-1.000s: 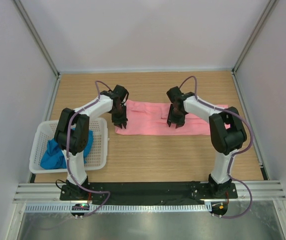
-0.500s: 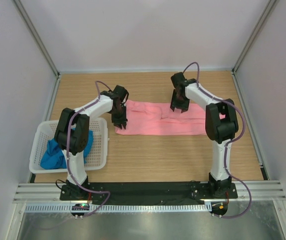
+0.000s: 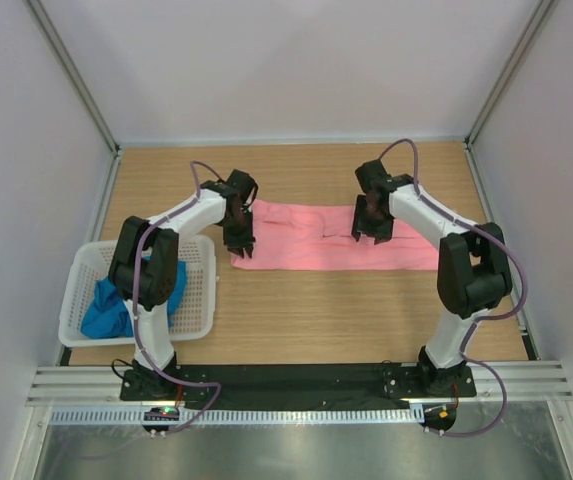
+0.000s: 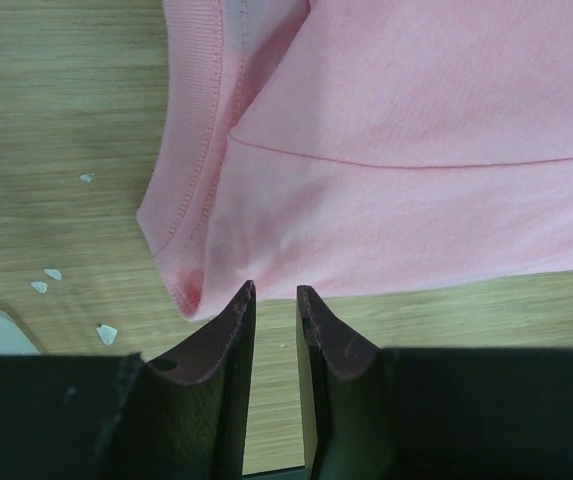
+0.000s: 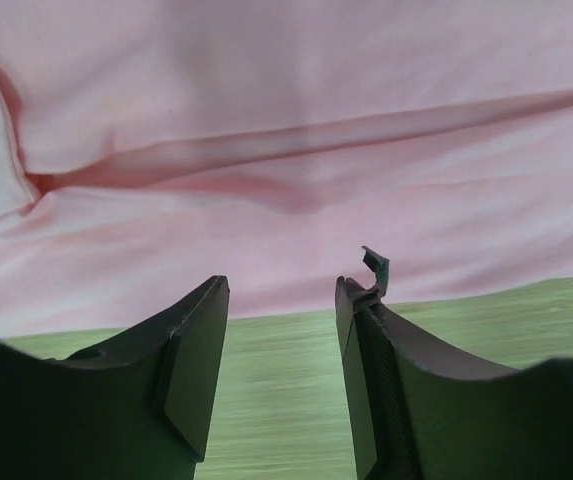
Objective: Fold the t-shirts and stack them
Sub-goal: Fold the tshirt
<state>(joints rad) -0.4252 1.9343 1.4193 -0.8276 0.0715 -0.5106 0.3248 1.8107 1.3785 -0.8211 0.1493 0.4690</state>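
Shirts lie in two places: the pink t-shirt (image 3: 311,245) is spread as a long, flattened band across the middle of the wooden table (image 3: 316,310), running left to right, while the blue t-shirt (image 3: 106,310) sits bunched in the near left part of the white basket (image 3: 206,300) at the table's left side, partly hidden behind the left arm. The left gripper (image 3: 241,243) points down at the left end of the pink t-shirt; in the left wrist view (image 4: 274,292) its jaws stand only a narrow slit apart, bare wood shows through the slit, and the tips sit right at the shirt's near edge (image 4: 416,200) beside the ribbed hem, with no cloth caught between them. A few white specks (image 4: 54,273) lie on the wood just left of that hem. The right gripper (image 3: 371,232) hovers over the right-hand half of the same shirt, near a crease; in the right wrist view (image 5: 281,285) its jaws are clearly parted, wider than the left pair, empty, with wood between them and the wrinkled pink fabric (image 5: 266,100) just beyond the tips.
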